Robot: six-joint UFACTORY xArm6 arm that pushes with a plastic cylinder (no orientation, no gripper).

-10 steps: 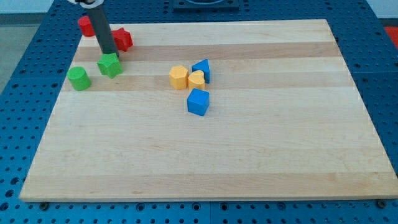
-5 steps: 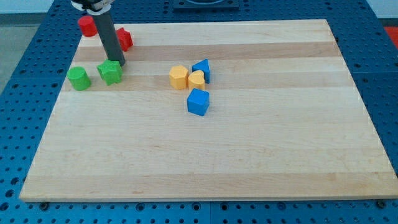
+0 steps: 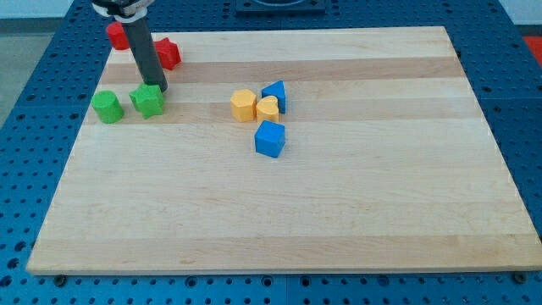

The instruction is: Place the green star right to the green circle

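Note:
The green star sits near the view's left edge of the wooden board, just right of the green circle, with a small gap between them. My tip touches the star's upper right edge, on the side away from the circle. The dark rod rises from there toward the view's top left.
A red cylinder and a red block sit at the board's top left, behind the rod. Near the middle are a yellow hexagon, a yellow heart, a blue triangle block and a blue cube. The board lies on a blue pegboard.
The green star has slid down and slightly left, ending level with the green circle. My tip moved along behind it.

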